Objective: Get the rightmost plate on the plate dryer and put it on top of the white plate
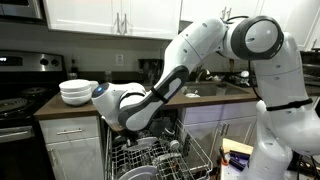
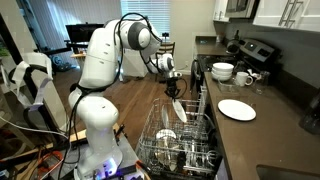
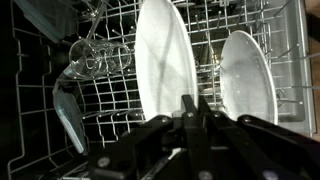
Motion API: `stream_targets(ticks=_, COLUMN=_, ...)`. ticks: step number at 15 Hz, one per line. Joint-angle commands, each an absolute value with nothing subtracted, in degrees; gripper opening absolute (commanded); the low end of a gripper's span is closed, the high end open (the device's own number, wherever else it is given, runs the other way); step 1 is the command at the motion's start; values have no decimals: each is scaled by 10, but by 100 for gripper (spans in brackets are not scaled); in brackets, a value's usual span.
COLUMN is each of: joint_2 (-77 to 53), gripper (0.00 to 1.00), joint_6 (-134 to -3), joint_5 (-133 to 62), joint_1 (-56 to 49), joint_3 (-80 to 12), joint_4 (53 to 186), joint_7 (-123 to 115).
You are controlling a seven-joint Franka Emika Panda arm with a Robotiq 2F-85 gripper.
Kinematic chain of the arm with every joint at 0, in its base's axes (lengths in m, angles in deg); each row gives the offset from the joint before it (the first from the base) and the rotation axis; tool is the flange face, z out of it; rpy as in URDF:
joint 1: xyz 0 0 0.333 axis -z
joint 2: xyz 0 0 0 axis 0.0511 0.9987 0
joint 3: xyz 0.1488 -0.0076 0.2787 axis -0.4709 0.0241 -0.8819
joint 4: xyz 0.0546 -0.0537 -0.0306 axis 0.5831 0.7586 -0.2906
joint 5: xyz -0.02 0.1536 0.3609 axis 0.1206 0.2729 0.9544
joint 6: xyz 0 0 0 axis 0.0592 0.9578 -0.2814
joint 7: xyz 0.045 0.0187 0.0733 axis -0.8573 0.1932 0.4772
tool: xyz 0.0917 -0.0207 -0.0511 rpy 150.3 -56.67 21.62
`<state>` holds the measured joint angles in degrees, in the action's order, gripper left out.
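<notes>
The plate dryer point(image 3: 110, 110) is a grey wire rack, also seen in both exterior views point(image 1: 195, 150) point(image 2: 200, 150). Two white plates stand on edge in it: one point(image 3: 165, 60) in the middle and one point(image 3: 245, 65) to its right. My gripper point(image 3: 197, 100) is down at the rack, its fingers pressed together on the rim of the middle plate. In an exterior view the gripper point(image 2: 176, 95) holds that plate point(image 2: 180, 110) at the rack's top. The flat white plate point(image 2: 237, 109) lies on the counter beside the rack.
A stack of deep white bowls point(image 1: 75, 92) point(image 2: 223, 71) and a mug stand on the counter near the stove point(image 2: 258, 50). Clear glasses point(image 3: 95, 58) lie in the rack left of the plates. The robot base point(image 2: 95, 130) stands by the rack.
</notes>
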<state>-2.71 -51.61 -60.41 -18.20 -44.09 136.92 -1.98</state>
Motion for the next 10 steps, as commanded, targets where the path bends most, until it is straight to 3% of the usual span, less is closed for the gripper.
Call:
stream_targets(ticks=1, joint_2=-42, gripper=6, joint_6=-494, joint_5=-619, joint_1=-201, joint_3=-440, joint_4=1372, joint_7=-46)
stream_targets(ticks=10, joint_2=-98, gripper=6, joint_6=-350, joint_5=-710, joint_1=-278, joint_3=-453, joint_4=1363, joint_7=-185)
